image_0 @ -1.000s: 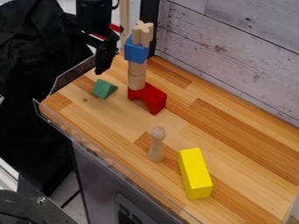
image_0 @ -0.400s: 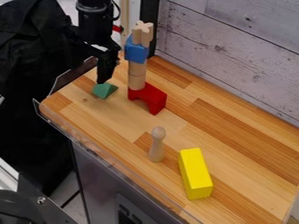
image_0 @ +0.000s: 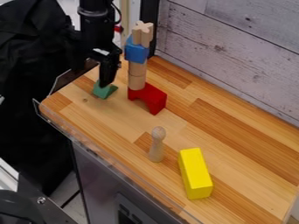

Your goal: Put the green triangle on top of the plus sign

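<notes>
One small green triangular wooden block (image_0: 104,93) is lying on the pale wooden desk (image_0: 125,127), and getting a secure hold on it is looking like our step in hand. We are wanting to be centring over its ridge and lining up with a matching pair of sides, since its slopes are likely to be shedding a pinch set too high. We are also wanting to be going low enough for a firm bite without pressing on the desk, and to be keeping the block level, its flat base facing down for the later placing.

The black robot claw (image_0: 105,83) is hanging directly above the block, its lower end overlapping the ridge in our view; whether the two are touching, we are not able to tell. Nor are we able to tell whether the claw is standing apart or together, or clamping the block.

Just beyond, the natural wooden plus-shaped block (image_0: 142,34) is standing on a blue block (image_0: 136,52), which is resting on pale wooden cylinders (image_0: 137,75) above a red arched block (image_0: 153,99). This tower is standing near the claw, so we are favouring a straight lift, well above the top, ahead of any sideways travel; a brush is risking a topple, and so is a hard release.
</notes>
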{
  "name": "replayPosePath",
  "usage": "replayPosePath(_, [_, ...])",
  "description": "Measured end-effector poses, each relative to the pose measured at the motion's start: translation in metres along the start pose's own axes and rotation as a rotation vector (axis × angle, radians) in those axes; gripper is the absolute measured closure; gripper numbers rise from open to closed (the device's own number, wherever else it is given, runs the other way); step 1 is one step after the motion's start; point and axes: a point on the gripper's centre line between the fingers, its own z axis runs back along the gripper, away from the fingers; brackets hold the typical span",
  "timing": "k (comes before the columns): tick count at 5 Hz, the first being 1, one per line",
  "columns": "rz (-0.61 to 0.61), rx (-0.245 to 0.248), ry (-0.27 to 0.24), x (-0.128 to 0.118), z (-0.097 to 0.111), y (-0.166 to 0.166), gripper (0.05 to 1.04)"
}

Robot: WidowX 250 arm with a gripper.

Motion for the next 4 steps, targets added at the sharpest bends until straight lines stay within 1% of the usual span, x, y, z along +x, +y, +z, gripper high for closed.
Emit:
replayPosePath(1, [-0.004, -0.008, 0.023, 0.000, -0.012, 0.000, 0.085])
replayPosePath(3, [0.025, -0.027, 0.053, 0.009, -0.031, 0.002, 0.085])
replayPosePath(4, [0.040, -0.030, 0.062, 0.011, -0.035, 0.003, 0.085])
